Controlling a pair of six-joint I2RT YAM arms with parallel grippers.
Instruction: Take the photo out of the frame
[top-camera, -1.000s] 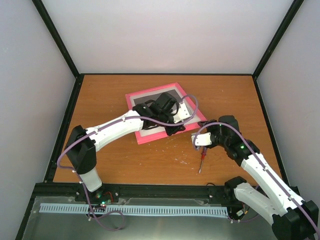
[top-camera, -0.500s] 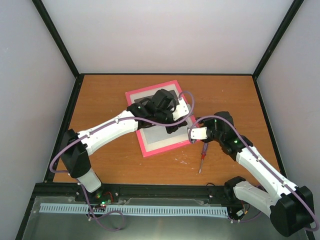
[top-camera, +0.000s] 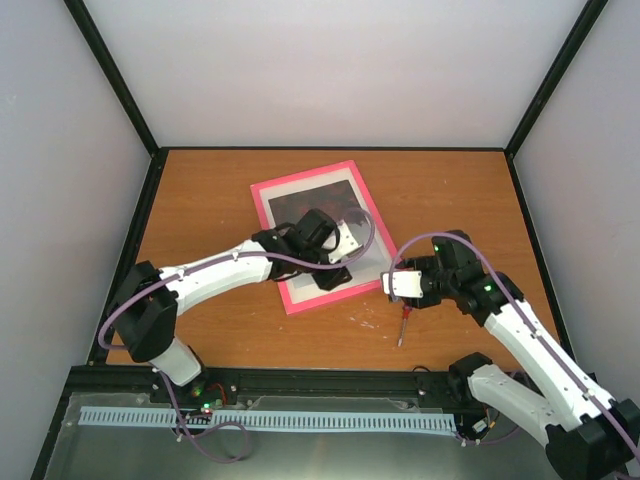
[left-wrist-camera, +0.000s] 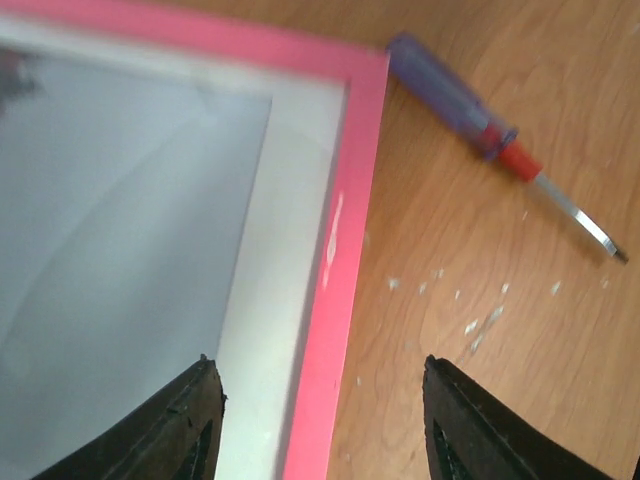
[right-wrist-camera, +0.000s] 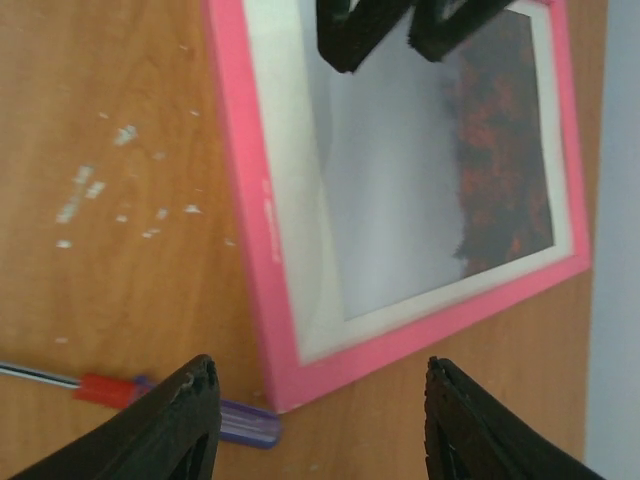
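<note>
The pink frame (top-camera: 302, 175) lies flat and face up on the table, and the photo (top-camera: 315, 197) sits inside it with its dark red end at the far side. My left gripper (top-camera: 335, 272) is open and empty above the frame's near right edge. In the left wrist view its fingers (left-wrist-camera: 190, 425) straddle the pink border (left-wrist-camera: 340, 250), beside the pale end of the photo (left-wrist-camera: 110, 230). My right gripper (top-camera: 398, 288) is open and empty, just right of the frame's near right corner (right-wrist-camera: 275, 385). The right wrist view also shows the photo (right-wrist-camera: 400, 200).
A red-and-purple-handled screwdriver (top-camera: 404, 322) lies on the table near the frame's right corner, below my right gripper; it shows in both wrist views (left-wrist-camera: 455, 100) (right-wrist-camera: 200, 405). Small white flecks (top-camera: 366, 320) dot the wood there. Grey walls close in the table.
The frame has turned on the table. My left gripper has slid toward the frame's near right edge. My right gripper came up to the frame's corner, then drew back toward the near side.
</note>
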